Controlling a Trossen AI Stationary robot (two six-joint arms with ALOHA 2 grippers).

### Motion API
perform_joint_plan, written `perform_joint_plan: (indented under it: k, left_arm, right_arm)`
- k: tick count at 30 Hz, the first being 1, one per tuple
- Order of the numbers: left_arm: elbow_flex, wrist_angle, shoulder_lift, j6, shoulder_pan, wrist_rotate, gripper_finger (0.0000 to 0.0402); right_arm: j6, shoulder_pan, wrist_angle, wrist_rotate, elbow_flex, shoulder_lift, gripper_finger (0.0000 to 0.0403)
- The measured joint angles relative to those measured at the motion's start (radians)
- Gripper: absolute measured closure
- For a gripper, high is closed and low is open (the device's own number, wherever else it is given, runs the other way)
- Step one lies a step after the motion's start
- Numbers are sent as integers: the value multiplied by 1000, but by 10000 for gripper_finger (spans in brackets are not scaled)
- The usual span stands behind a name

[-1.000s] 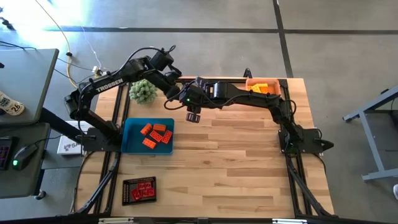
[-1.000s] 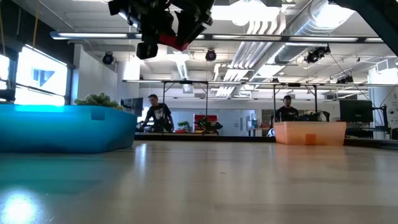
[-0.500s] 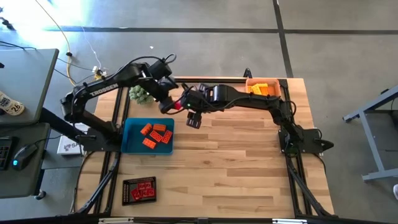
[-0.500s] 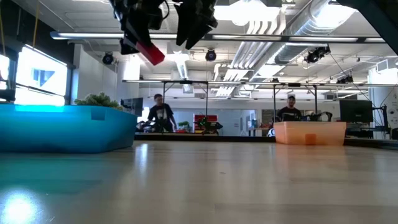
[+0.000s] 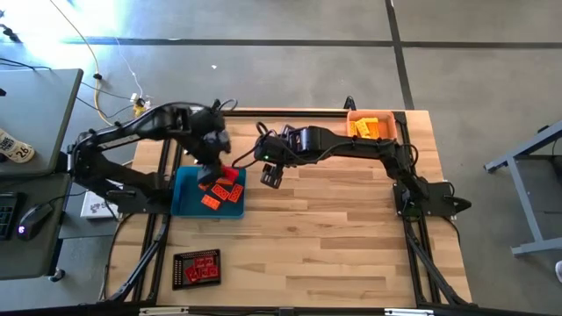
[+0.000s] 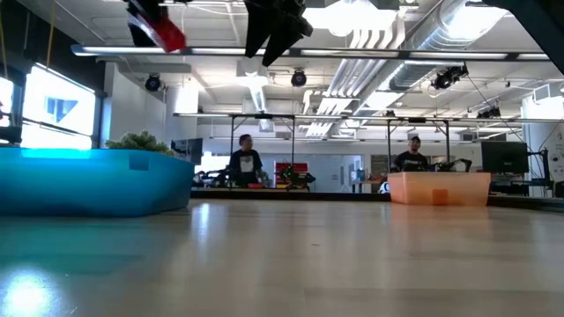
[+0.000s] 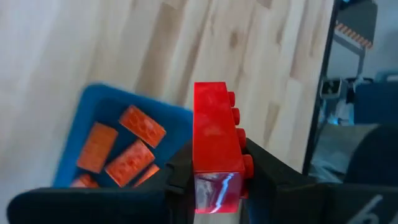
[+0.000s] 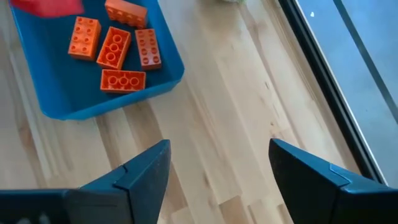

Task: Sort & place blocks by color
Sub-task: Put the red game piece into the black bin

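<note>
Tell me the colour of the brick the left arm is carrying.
Red brick; the left wrist view shows it best.

Black tray's contents too small

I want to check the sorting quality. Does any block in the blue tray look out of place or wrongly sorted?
Nothing stands out. The blue tray holds only orange blocks, lying flat and inside its rim. One red block is gripped in the left tool above the tray.
</note>
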State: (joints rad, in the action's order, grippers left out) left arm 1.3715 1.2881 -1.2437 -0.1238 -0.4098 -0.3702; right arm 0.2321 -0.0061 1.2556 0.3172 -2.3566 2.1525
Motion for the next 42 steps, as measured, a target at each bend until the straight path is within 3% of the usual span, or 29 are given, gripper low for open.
perform_joint_plan:
  k: [7, 18, 22, 31, 42]
  left_arm:
    - [-218, 3, 182, -150, 135, -4, 332]
    - [-488, -89, 426, -516, 321, 9, 331]
    - [-562, -133, 454, -621, 386, 66, 331]
    - [-688, -232, 462, -854, 566, 56, 331]
    - [-703, -409, 453, -1142, 834, 63, 331]
  right_arm:
    - [29, 9, -2, 0, 0, 0, 144]
    - [-28, -1, -90, 1, 0, 0, 144]
    - [-55, -12, -102, -1, 0, 0, 144]
    - [-57, -22, -86, -29, 0, 0, 144]
    - [-86, -22, -86, -30, 0, 0, 143]
